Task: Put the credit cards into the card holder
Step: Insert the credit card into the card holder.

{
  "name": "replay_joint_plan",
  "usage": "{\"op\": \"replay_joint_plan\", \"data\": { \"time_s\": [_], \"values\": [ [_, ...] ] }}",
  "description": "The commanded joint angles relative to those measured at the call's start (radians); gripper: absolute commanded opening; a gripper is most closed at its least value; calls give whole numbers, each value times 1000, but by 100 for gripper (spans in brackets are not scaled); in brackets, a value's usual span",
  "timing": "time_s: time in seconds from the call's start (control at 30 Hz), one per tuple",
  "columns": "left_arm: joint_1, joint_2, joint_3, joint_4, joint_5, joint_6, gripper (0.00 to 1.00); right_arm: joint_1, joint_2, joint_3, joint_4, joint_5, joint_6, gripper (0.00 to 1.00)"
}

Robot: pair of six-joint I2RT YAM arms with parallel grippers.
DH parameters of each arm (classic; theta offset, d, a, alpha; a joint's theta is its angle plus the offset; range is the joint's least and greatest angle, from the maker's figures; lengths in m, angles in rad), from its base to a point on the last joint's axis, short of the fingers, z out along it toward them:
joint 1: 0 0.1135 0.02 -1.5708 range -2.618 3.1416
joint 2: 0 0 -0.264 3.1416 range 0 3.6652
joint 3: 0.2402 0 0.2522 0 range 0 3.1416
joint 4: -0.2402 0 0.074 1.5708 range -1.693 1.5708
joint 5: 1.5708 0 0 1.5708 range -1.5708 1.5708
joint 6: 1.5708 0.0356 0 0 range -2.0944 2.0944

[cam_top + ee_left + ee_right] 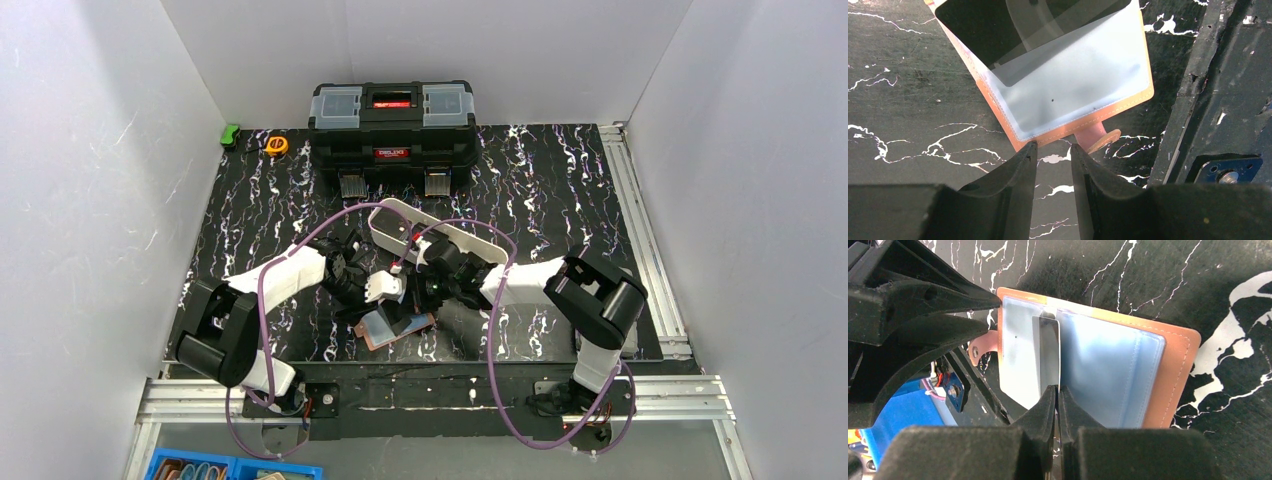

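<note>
Closest to the right wrist lens, our right fingers (1053, 399) come up from the bottom of the frame, pressed together on the near edge of a credit card (1049, 352). We see that card almost edge-on, dark and glossy, standing upright over the middle of the card holder (1178, 365). The holder lies spread open and flat on the black, white-veined counter (1148, 275). Its tan-pink leather border frames pale blue-grey clear sleeves (1103, 370). We cannot tell whether the card's far edge sits inside a sleeve. At the left of that frame the snap tab (979, 347) pokes out from the holder's side.

From the left wrist, our left fingers (1029, 154) stand apart with bare counter showing in the gap, and they grip nothing. One tip touches the holder's stitched near edge. The tab sits just right of the other tip, in the lower middle of the frame.

From above, the open holder sits in the lower middle of the frame, with both arms bent over it. A white oval tray (392, 213) lies just behind the arms, and a black toolbox (392, 125) stands at the upper middle, near the back wall.
</note>
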Motion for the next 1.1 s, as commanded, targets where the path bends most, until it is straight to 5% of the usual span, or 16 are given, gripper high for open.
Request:
{"op": "replay_joint_plan", "data": {
  "time_s": [0.0,0.7,0.9,1.07],
  "values": [
    [-6,7,25,-15,26,19,30,27,-3,-14,-58,89,4,2],
    [-9,11,21,-8,37,12,30,70,8,6,-165,187,49,2],
    [-9,-14,-23,3,24,28,30,82,27,41,-206,185,17,16],
    [-9,-30,-51,31,10,24,30,91,19,48,-236,200,-2,42]
  ]
}}
